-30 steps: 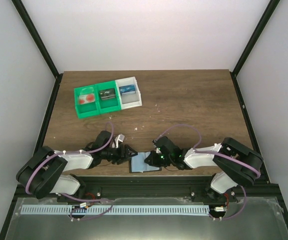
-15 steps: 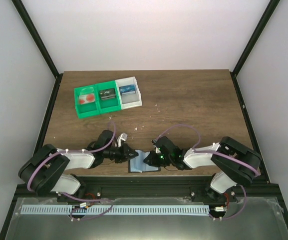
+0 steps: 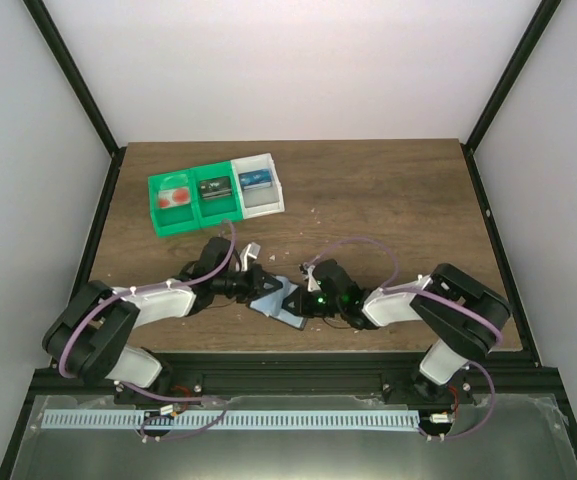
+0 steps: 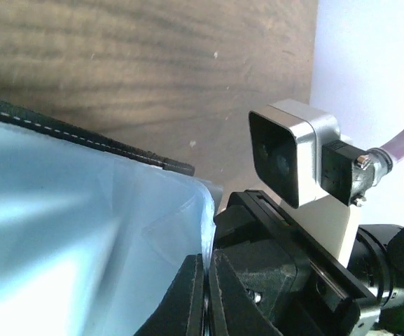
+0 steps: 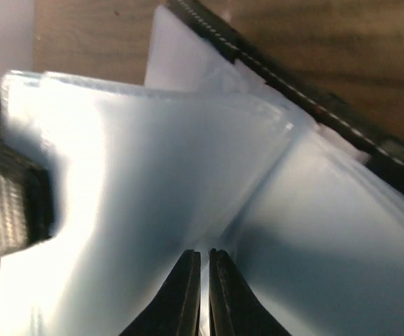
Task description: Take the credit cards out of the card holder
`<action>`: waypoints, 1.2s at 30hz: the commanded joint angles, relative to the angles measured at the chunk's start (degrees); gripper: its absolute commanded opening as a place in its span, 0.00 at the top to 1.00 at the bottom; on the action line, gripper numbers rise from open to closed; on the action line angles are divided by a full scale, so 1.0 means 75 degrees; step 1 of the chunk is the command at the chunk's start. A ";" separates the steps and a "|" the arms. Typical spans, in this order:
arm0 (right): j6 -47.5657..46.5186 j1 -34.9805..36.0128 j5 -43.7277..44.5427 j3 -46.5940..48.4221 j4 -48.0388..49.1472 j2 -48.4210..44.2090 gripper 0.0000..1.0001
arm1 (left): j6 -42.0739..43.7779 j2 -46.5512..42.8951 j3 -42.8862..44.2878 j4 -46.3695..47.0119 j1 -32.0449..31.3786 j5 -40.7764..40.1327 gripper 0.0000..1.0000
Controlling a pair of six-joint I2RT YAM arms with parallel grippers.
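Note:
The card holder (image 3: 280,302) is held up, tilted, between both grippers near the table's front edge. Its pale blue inner pockets (image 4: 82,231) fill the left wrist view, under a black stitched edge (image 4: 82,136). My left gripper (image 4: 206,280) is shut on the edge of a pocket, and in the top view it (image 3: 266,292) sits at the holder's left side. My right gripper (image 5: 202,280) pinches the pocket sheet (image 5: 152,175) with its jaws almost together, at the holder's right side (image 3: 300,300). A red-and-white credit card (image 3: 175,197) lies in the tray's left compartment. I see no cards inside the holder.
A green-and-white three-compartment tray (image 3: 190,176) stands at the back left, with a black item (image 3: 214,188) in the middle and a blue item (image 3: 255,181) on the right. The right arm's wrist camera (image 4: 293,161) sits close to my left fingers.
My left gripper has closed on the holder's left pocket edge. Both grippers and the holder have moved away from the front edge, and the holder is now lifted and tilted.

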 commanded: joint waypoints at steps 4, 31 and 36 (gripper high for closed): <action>-0.0950 -0.0121 -0.0035 0.0659 -0.0459 0.0166 0.94 | 0.1155 -0.0172 0.0604 -0.1340 0.0515 -0.0289 0.78; -0.0920 -0.0121 0.0579 0.0460 -0.1187 0.0537 0.95 | 0.2707 0.0878 0.0647 -0.2244 0.1138 -0.0423 0.60; -0.0810 -0.0122 0.0518 0.0320 -0.0937 0.0740 0.95 | 0.2188 0.0582 0.0315 -0.1801 0.1122 0.0056 0.68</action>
